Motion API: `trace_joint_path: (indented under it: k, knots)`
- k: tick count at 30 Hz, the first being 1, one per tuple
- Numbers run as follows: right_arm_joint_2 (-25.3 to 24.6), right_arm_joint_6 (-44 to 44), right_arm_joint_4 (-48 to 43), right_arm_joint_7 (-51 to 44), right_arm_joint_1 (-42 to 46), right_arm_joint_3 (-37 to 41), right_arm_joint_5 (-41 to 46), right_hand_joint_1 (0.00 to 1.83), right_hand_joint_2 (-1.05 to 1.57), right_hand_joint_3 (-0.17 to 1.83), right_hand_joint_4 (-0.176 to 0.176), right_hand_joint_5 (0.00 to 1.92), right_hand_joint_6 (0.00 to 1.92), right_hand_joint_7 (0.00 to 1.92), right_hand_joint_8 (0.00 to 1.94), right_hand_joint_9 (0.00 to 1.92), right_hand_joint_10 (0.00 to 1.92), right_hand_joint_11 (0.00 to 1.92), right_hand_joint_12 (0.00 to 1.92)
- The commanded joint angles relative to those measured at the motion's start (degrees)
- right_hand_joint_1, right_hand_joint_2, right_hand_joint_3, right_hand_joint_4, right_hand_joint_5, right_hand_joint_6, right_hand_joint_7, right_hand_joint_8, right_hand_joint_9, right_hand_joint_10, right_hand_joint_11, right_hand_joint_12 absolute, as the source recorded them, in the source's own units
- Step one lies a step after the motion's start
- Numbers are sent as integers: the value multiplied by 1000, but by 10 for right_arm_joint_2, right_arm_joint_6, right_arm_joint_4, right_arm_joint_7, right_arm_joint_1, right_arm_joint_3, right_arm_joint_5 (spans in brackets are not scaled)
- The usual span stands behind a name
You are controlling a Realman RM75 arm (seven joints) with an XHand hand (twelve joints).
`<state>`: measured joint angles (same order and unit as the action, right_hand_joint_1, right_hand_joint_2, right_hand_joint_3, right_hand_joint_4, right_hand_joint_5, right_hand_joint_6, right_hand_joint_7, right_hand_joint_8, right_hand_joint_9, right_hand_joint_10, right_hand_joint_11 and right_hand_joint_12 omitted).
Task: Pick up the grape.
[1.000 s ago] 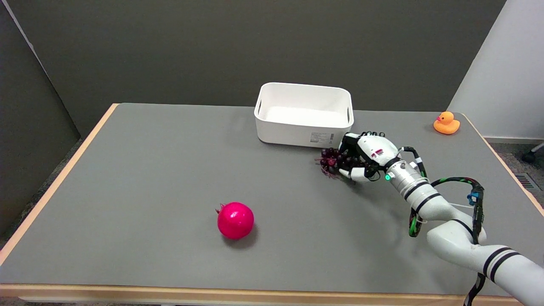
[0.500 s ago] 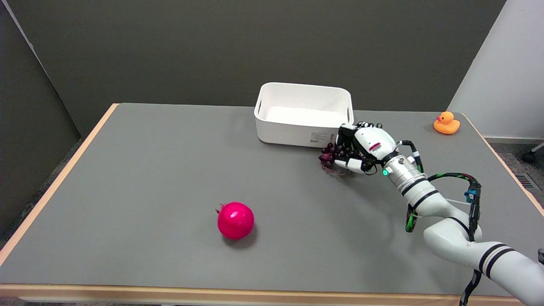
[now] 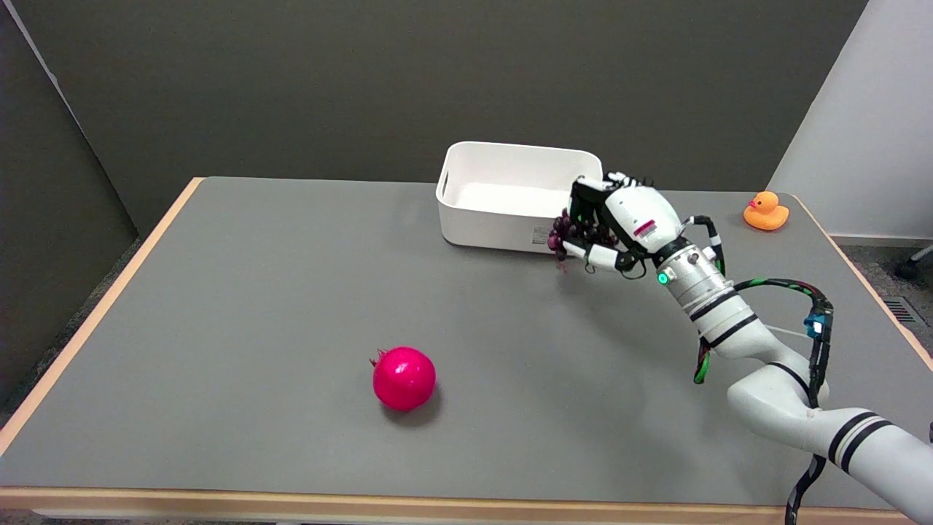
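A dark purple bunch of grapes (image 3: 570,232) hangs in the air just in front of the white bin's near right corner. My right hand (image 3: 614,224) grips it, fingers curled over the top and the thumb under it. Most of the bunch is hidden inside the hand; only its left part shows. The white arm reaches in from the lower right.
A white rectangular bin (image 3: 519,194) stands at the back middle of the grey table (image 3: 255,306), right behind the hand. A magenta pomegranate (image 3: 403,377) lies at the front middle. An orange rubber duck (image 3: 765,211) sits at the far right corner.
My right hand has risen off the table with the grapes in it and moved up and slightly left toward the bin. Pomegranate, duck and bin have stayed put.
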<state>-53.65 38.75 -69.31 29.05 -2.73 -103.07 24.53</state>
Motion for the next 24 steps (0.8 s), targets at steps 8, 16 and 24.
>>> trace_joint_path:
  k: [8,16,24]
  knots:
    - [38,13,-39,23,-102,26,39,1149,1185,306,-176,576,1601,636,1634,792,1886,344,1921]
    - [38,-45,90,48,-240,-74,39,1146,1191,301,-176,570,1608,630,1641,776,1896,320,1921]
    - [-33,-62,330,114,-393,-196,31,1143,1193,306,-176,564,1617,625,1651,779,1900,258,1921]
